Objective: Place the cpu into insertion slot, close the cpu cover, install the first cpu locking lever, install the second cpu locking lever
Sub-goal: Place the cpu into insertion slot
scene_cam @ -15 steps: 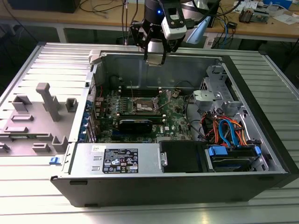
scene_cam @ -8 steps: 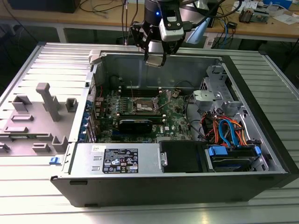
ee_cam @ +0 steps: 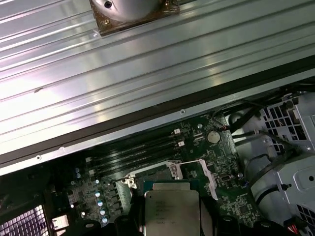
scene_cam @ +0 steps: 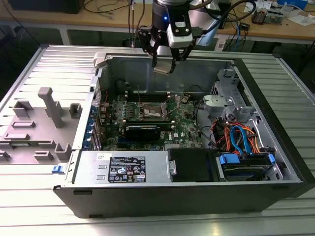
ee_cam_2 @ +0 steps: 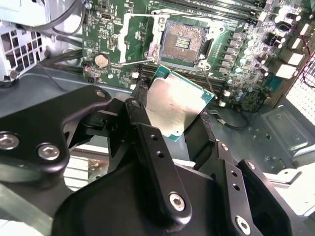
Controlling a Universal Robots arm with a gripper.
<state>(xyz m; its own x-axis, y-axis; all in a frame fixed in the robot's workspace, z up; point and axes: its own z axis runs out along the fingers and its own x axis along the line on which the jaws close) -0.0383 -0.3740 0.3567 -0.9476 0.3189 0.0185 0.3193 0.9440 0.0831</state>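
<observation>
My gripper [scene_cam: 164, 63] is shut on the cpu [scene_cam: 163, 67], a flat square chip with a silvery top and green edge, held high over the open computer case. In the second wrist view the cpu [ee_cam_2: 174, 105] sits tilted between the black fingers [ee_cam_2: 143, 117], above and apart from the insertion slot [ee_cam_2: 184, 42]. The slot has a dark pin field and a metal rim, and lies bare on the green motherboard [scene_cam: 184, 123]. The cpu cover [ee_cam_2: 140, 37] is swung open beside the slot. Thin wire levers [ee_cam_2: 139, 61] stand loose at the socket's sides. In the first wrist view the cpu [ee_cam: 171, 214] hides the slot.
The case [scene_cam: 275, 162] lies on its side on a ribbed metal table [scene_cam: 59, 59]. A long black card [scene_cam: 142, 131], memory slots [ee_cam: 133, 152], a power supply [scene_cam: 125, 169], a drive cage with orange and blue cables [scene_cam: 241, 140] and a grey fixture [scene_cam: 49, 105] surround the socket.
</observation>
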